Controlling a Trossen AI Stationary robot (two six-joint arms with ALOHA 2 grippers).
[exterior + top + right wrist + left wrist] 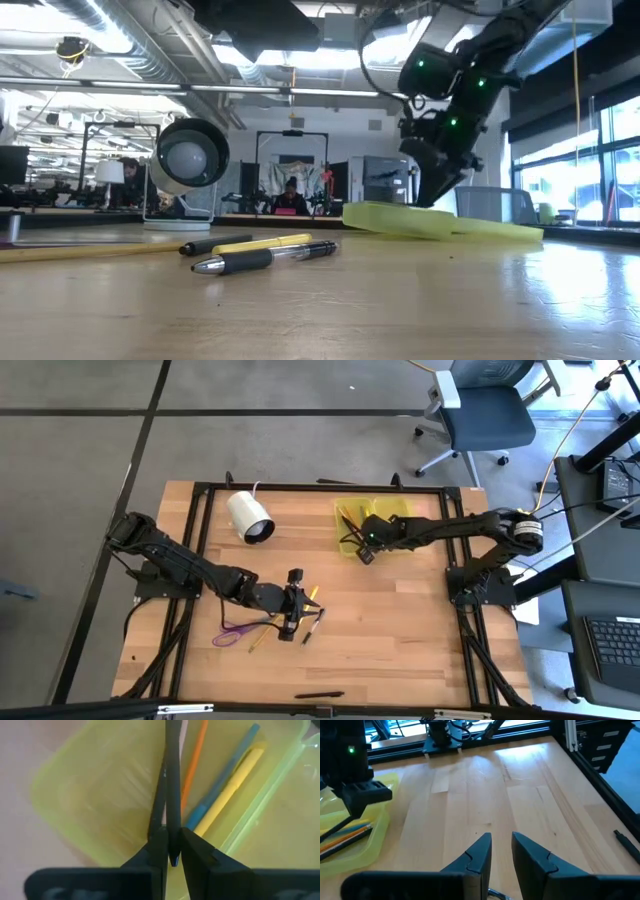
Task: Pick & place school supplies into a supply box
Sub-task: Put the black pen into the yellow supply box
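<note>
The yellow-green supply box (388, 520) lies open at the table's far right and holds orange, blue and yellow pencils (227, 775). My right gripper (366, 548) hangs over the box's near left corner (75, 795), shut on a thin black pencil (173, 780). My left gripper (296, 610) hovers over loose pens and pencils (312, 626) at the table's middle. Its fingers (480, 851) stand apart with nothing between the tips. Purple-handled scissors (236, 628) lie flat on the wood beside it. My right gripper pinches the black pencil by one end (173, 851) between its two fingers. The fingers come from above, slanting down, and the pencil sticks out crosswise to them. Its free end (172, 730) reaches out over the box; whether it touches the box floor I cannot tell.
A white cylinder (250, 517) with a cable lies at the far left of the board. A black pen (320, 695) lies near the table's near edge. A black marker, a yellow pencil and a black-and-silver pen (262, 258) lie together mid-table. A black frame (200, 560) borders the board.
</note>
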